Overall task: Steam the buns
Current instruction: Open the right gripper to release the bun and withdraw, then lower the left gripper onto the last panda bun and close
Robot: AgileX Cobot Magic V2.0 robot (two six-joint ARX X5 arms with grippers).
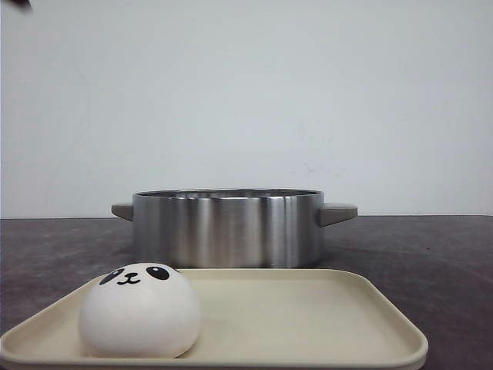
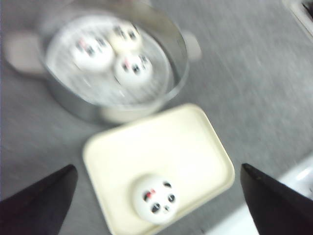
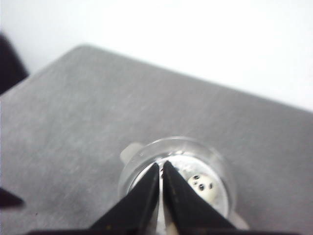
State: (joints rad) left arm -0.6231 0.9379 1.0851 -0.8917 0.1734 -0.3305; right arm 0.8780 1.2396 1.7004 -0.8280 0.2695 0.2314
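Steel pot (image 1: 228, 227) with two side handles standing on dark grey table (image 1: 431, 254), directly behind cream tray (image 1: 308, 324). One panda-faced bun (image 1: 140, 311) resting on tray near its left front corner, face tilted upward. From left wrist view, blurred: three buns (image 2: 110, 51) lying close together on rack inside pot (image 2: 112, 68), the fourth bun (image 2: 155, 198) alone on tray (image 2: 161, 156), well apart from pot. Left gripper (image 2: 159, 196) held high above tray with fingers (image 2: 39, 200) spread wide, nothing between them, bun visible in the gap far below. Right gripper (image 3: 162, 169) raised above pot (image 3: 176, 181), fingertips (image 3: 151, 181) pressed together to a narrow slit, nothing held; one bun (image 3: 203, 185) visible inside pot beside the tips. Only a blurred gripper tip visible in front view, at top left corner. Pale wall (image 1: 246, 100) behind table.
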